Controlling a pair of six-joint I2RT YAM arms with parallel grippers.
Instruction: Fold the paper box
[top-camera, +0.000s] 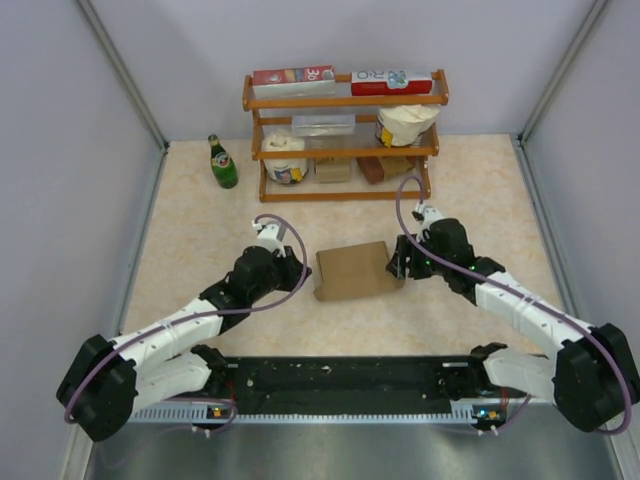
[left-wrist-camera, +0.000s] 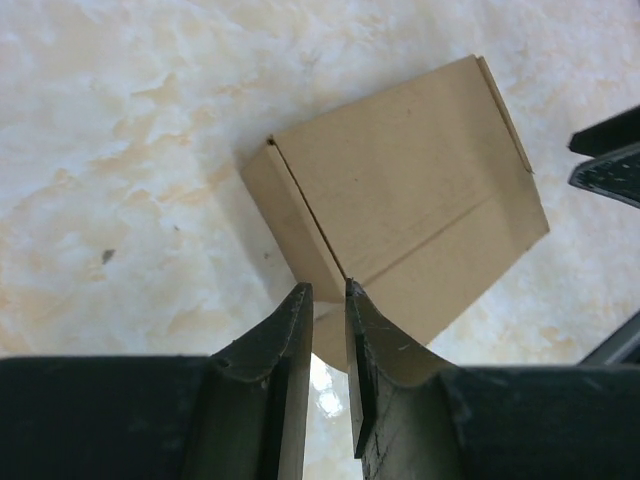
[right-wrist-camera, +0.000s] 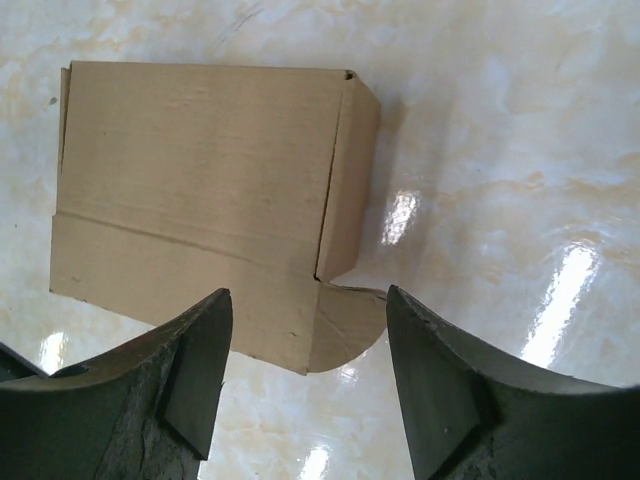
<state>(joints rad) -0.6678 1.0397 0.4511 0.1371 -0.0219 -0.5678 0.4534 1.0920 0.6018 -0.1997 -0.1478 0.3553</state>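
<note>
Fingers of your left gripper (left-wrist-camera: 325, 288) fill the bottom of the left wrist view, parted by only a narrow slit with nothing visibly caught in it. Their tips stand just off one near corner of the paper box (left-wrist-camera: 400, 190). Your right gripper (right-wrist-camera: 308, 292) stands wide, one finger on each side of the box's other near corner, gripping nothing. From above, the box lies on the table (top-camera: 200, 210) between the two grippers, in its rectangular form with the lid down. Watch the rounded tab (right-wrist-camera: 350, 322) at the right gripper's corner: it sticks out flat on the table instead of sitting inside the wall. That suggests the fold is not quite done, and with no hold on it the lid could spring up. Close the right fingers there and you may crush the corner rather than tuck the tab. Light card on a glossy top will likely skid if pushed from one side alone.
</note>
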